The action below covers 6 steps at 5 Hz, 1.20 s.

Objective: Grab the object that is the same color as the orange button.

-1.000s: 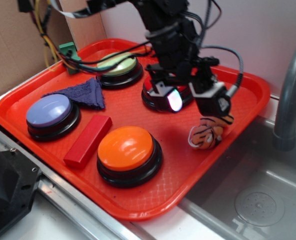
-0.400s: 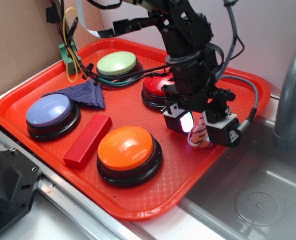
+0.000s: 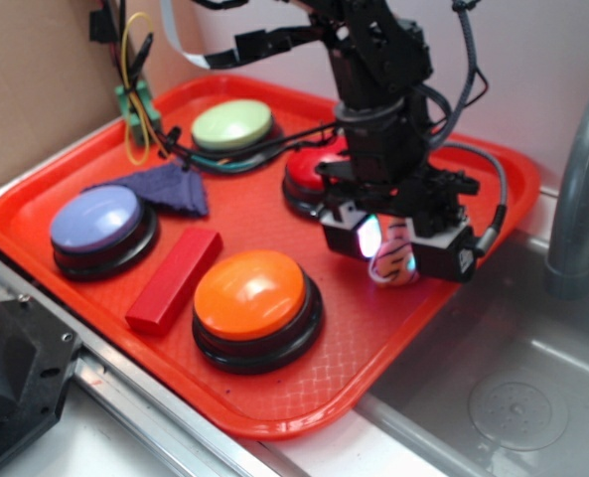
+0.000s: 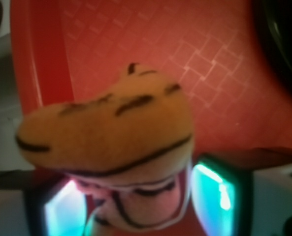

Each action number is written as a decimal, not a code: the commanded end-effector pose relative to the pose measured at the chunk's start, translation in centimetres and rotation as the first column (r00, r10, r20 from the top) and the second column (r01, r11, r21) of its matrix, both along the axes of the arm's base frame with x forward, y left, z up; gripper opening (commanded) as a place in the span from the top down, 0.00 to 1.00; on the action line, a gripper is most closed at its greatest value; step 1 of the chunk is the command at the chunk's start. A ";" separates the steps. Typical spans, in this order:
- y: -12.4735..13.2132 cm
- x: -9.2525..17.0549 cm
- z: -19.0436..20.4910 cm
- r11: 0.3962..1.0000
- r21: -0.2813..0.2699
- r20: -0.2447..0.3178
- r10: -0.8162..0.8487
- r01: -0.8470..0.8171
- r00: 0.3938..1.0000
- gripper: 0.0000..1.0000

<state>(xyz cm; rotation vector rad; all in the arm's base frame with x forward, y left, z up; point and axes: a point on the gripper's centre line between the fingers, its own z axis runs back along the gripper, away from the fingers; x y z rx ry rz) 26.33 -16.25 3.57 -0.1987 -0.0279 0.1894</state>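
So the little plush tiger (image 3: 393, 260) is sitting near the tray's edge on the sink side, at about 3 o'clock from the orange button (image 3: 251, 294) and just in front of the red button (image 3: 309, 175). From the outside view only its whitish face and a bit of stripe peek out, because the gripper (image 3: 397, 248) is down around it, one finger on each side. The wrist view is way clearer: the tiger (image 4: 111, 147) fills the frame with a glowing finger pad (image 4: 212, 194) either side of its face, close against the plush. I'd call it a pinch on the tiger, or very nearly one, though I can't tell how firm it is. Picking the right thing looks done, since the tiger matches the orange button's colour and the red block (image 3: 175, 279) at about 9 o'clock from that button is untouched. What's left, as far as I can judge, is squeezing properly and lifting, because the tiger still looks low on the red tray (image 3: 274, 397) rather than clear of it. Further out there's a purple button (image 3: 97, 216), a green button (image 3: 231, 124) and a purple cloth (image 3: 165, 187), none of them in the way.
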 end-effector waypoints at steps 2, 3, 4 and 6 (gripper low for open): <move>-1.0 0.4 1.9 0.999 -0.030 0.043 0.041 -0.040 0.998 1.00; 1.0 -0.5 5.3 0.993 0.068 0.088 0.090 -0.097 0.992 1.00; 0.4 -0.1 4.9 0.991 0.128 0.029 0.045 -0.048 0.999 1.00; 10.4 -4.1 14.7 0.970 0.137 0.158 0.180 -0.202 0.971 1.00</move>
